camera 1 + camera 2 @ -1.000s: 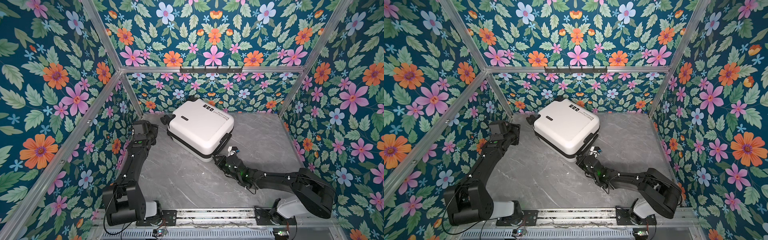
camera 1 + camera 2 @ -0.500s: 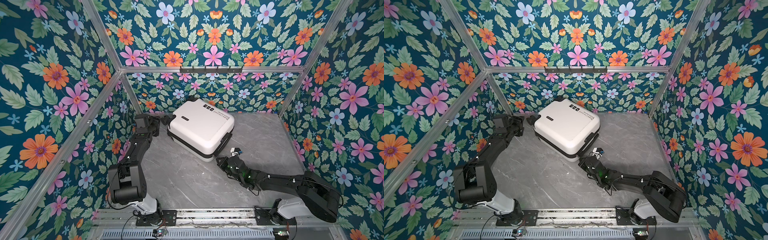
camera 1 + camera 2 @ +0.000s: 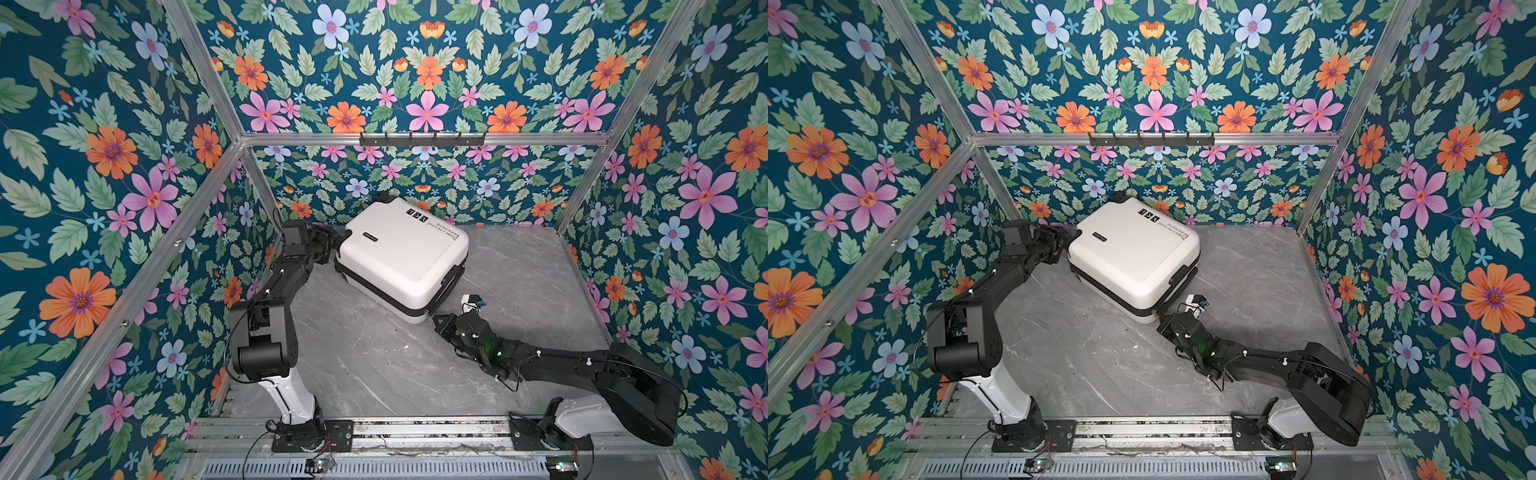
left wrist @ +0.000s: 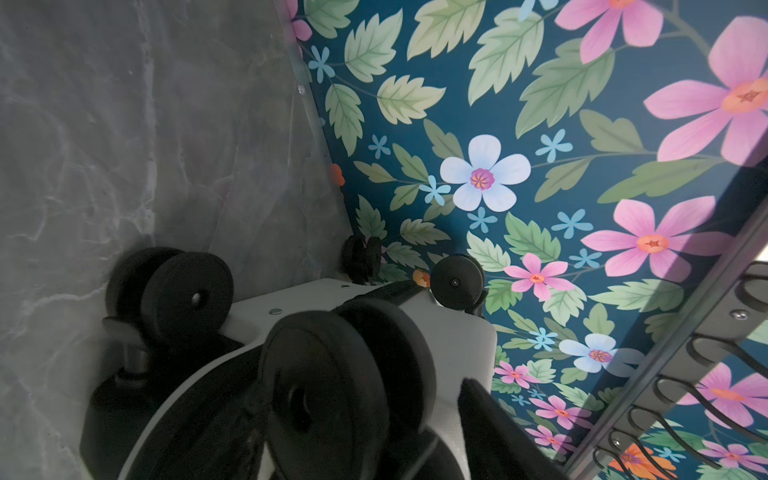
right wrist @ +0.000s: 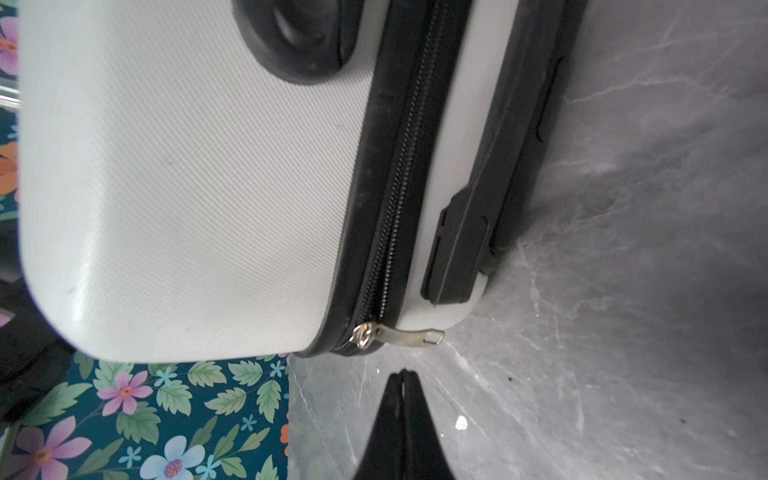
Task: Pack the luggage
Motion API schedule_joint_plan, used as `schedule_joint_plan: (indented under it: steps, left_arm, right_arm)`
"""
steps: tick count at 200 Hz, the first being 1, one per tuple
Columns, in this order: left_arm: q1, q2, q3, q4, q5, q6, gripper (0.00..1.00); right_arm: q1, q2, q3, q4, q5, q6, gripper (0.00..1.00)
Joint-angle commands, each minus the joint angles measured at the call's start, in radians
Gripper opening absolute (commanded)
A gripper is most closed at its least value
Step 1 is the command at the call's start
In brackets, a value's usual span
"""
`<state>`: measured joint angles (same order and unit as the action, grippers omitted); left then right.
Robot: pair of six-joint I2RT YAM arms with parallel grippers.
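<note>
Change since a second ago: left arm reared up at the elbow, left gripper brought in to the wheel end of luggage; right gripper drawn a little back from the near corner; luggage itself unmoved. Count: one luggage, two grippers, four wheels in the left wrist view, one zip pull. Luggage flat, lid up, on worktop, skewed, close to the rear wall. Left gripper fingers apart, nearest wheel between them, strip of white shell showing beside one finger; touching or not, cannot tell. Right gripper pressed shut, tips just short of the zip pull, clear of it, off the luggage's near corner.
</note>
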<state>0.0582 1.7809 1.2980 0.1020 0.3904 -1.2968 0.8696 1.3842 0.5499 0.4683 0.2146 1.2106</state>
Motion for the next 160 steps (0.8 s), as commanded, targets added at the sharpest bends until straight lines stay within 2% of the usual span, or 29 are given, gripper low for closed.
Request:
schedule_joint_plan:
  steps: [1,9,16,31,43,47,58,66,72,85,99,112,131,160]
  left_arm:
    - [-0.003,0.01,0.026,-0.002,0.02,0.045,0.74]
    - [-0.004,0.012,0.03,-0.006,0.02,0.05,0.74]
    - [-0.003,0.012,0.03,-0.008,0.021,0.051,0.74]
    - [-0.003,0.015,0.031,-0.01,0.027,0.054,0.74]
    - [-0.003,0.015,0.03,-0.016,0.03,0.056,0.74]
    - [-0.004,0.015,0.029,-0.018,0.031,0.057,0.74]
    - [-0.003,0.014,0.027,-0.023,0.033,0.059,0.74]
    - [-0.003,0.012,0.026,-0.025,0.034,0.062,0.74]
    - [-0.004,0.012,0.025,-0.027,0.034,0.063,0.74]
    - [-0.004,0.008,0.022,-0.032,0.031,0.066,0.74]
    - [-0.004,0.006,0.019,-0.036,0.03,0.068,0.74]
    - [-0.003,0.005,0.021,-0.04,0.03,0.069,0.74]
    - [-0.004,0.003,0.022,-0.045,0.028,0.07,0.74]
    - [-0.005,-0.001,0.022,-0.058,0.026,0.07,0.73]
  right_arm:
    - [-0.058,-0.008,0.022,-0.096,-0.129,-0.149,0.22]
    - [-0.092,-0.01,0.045,-0.184,-0.182,-0.156,0.34]
    - [-0.125,-0.011,0.065,-0.259,-0.225,-0.157,0.4]
    - [-0.193,-0.018,0.063,-0.298,-0.323,-0.189,0.43]
    - [-0.212,-0.045,0.018,-0.19,-0.361,-0.268,0.43]
    - [-0.21,-0.066,-0.002,-0.131,-0.375,-0.332,0.43]
    - [-0.158,-0.132,-0.061,-0.004,-0.299,-0.496,0.44]
    - [-0.115,-0.178,-0.075,0.008,-0.202,-0.611,0.54]
    - [-0.1,-0.2,-0.072,-0.013,-0.168,-0.661,0.57]
    - [-0.116,-0.214,-0.046,-0.102,-0.153,-0.67,0.57]
    - [-0.131,-0.213,-0.027,-0.154,-0.196,-0.697,0.55]
    - [-0.132,-0.21,-0.042,-0.118,-0.237,-0.741,0.51]
    - [-0.131,-0.2,-0.082,-0.029,-0.276,-0.787,0.51]
    - [-0.131,-0.131,-0.05,-0.012,-0.362,-0.847,0.5]
